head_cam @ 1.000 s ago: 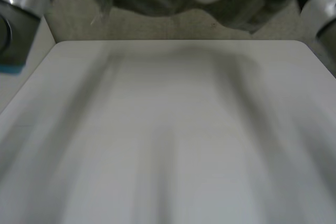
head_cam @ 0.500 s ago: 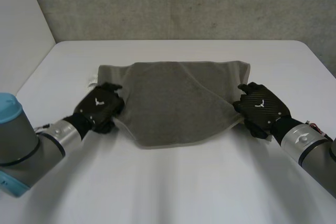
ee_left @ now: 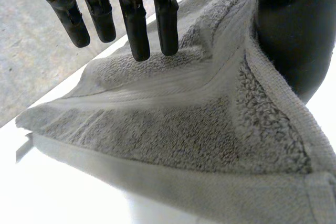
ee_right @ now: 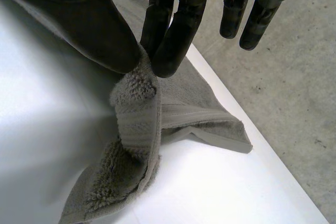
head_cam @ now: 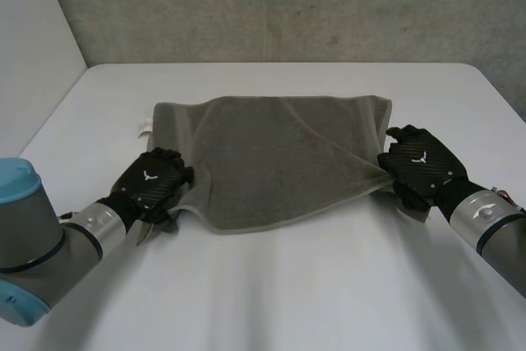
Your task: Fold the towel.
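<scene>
A grey towel (head_cam: pixel 271 154) lies folded over on the white table (head_cam: pixel 329 285), its near edge sagging in a curve. My left hand (head_cam: pixel 152 180) rests at the towel's near left corner. In the left wrist view its fingers (ee_left: pixel 139 19) are straight and hover over the towel (ee_left: pixel 184 129), with the thumb (ee_left: pixel 294 35) beside the hem and nothing pinched. My right hand (head_cam: pixel 419 166) is at the towel's right edge. In the right wrist view its thumb and fingers (ee_right: pixel 173 35) pinch a lifted corner of the towel (ee_right: pixel 136 124).
A small white label (head_cam: pixel 144 127) sticks out at the towel's far left corner. A concrete wall (head_cam: pixel 288 6) rises behind the table's far edge. Bare tabletop runs along the near side and to the left and right of the towel.
My left hand has opened, let the near left corner drop, and come far down towards the table. My right hand has also come far down, still pinching its corner.
</scene>
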